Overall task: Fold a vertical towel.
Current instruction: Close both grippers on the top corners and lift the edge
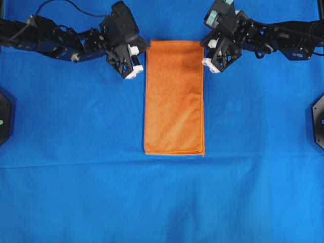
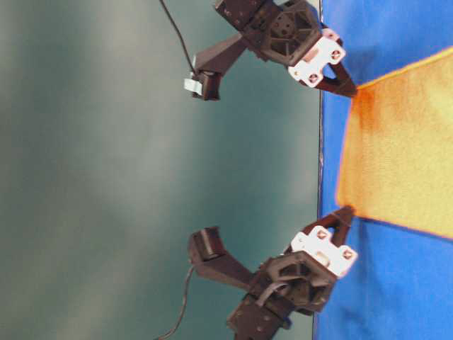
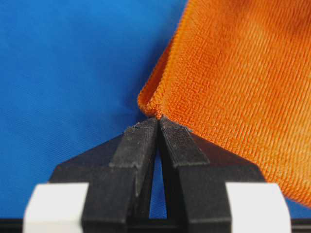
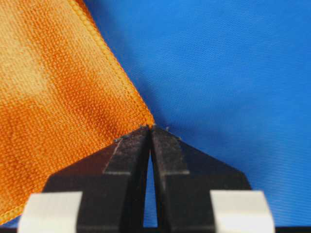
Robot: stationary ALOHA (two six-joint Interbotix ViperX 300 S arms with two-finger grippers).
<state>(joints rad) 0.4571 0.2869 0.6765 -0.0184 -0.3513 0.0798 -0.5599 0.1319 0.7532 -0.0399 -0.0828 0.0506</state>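
The towel (image 1: 174, 97) lies flat and lengthwise on the blue cloth (image 1: 76, 177) that covers the bench, its long sides running away from its far short edge. The left gripper (image 3: 158, 120) sits at the far corner on the towel's left side; its jaws are closed tip to tip, with the corner's hem meeting the tips. The right gripper (image 4: 149, 128) sits at the opposite far corner, jaws likewise closed, tips meeting the hem. In both wrist views the fabric seems pinched at the very tip, though how deep the hold goes cannot be confirmed.

Judgement: the step in hand is the corner grasp that opens the fold. The next move calls for both grippers to lift together and carry the far edge evenly over the towel toward its near short edge (image 1: 173, 153), keeping the corners level so the hems align.

Risk: so shallow a bite may slip. Nothing else lies near the towel; the blue cloth beneath could snag and lift with it.
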